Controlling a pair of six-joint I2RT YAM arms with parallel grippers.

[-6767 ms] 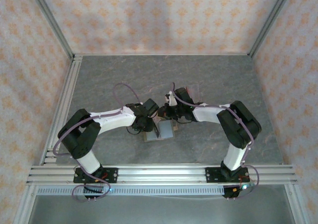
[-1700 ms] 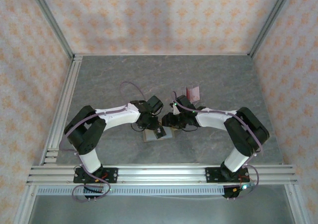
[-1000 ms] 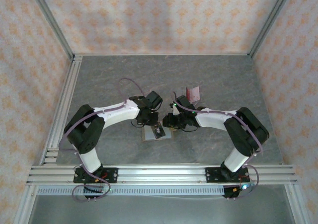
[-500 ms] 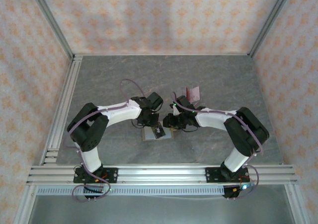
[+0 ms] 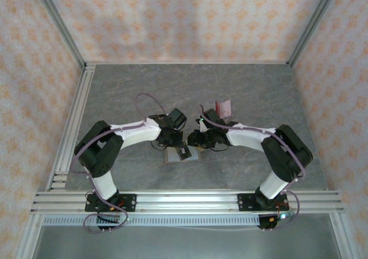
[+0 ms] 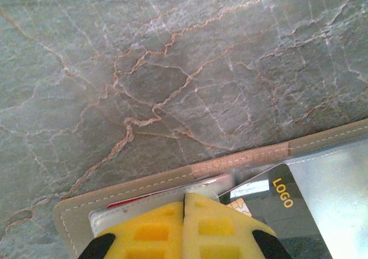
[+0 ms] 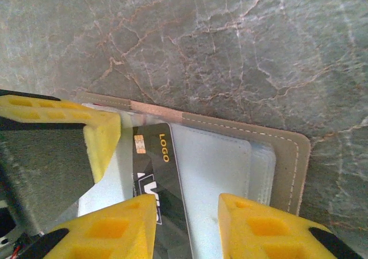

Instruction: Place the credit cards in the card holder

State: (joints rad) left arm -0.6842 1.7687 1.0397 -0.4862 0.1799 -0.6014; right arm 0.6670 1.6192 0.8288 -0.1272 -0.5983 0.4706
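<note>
Down at the near edge sat both arm bases, elbows bent in toward the middle of the grey stone table (image 5: 259, 92). And there lay the card holder (image 5: 171, 158), spread open and flat between the two wrists, tan border outside, pale clear pockets inside. A dark credit card (image 7: 158, 167) with a yellow LOGO rested on top of it, lying slantwise across the fold.

The left gripper (image 6: 184, 200) was clamped tight, yellow fingers pressed pad to pad with nothing visible between them, their tips sitting on the holder's near pocket. A thin red edge (image 6: 123, 203) peeked from that pocket just beside them; whether it was a card, I couldn't tell.

Over to the right gripper (image 7: 187, 201): jaws parted, hovering low over the holder. The dark card ran up between the fingers, one long edge slipping under a pad, but nothing was pinched.

Further back, just beyond the right wrist, the maroon cards (image 5: 223, 105) stood together, well apart from the holder.
</note>
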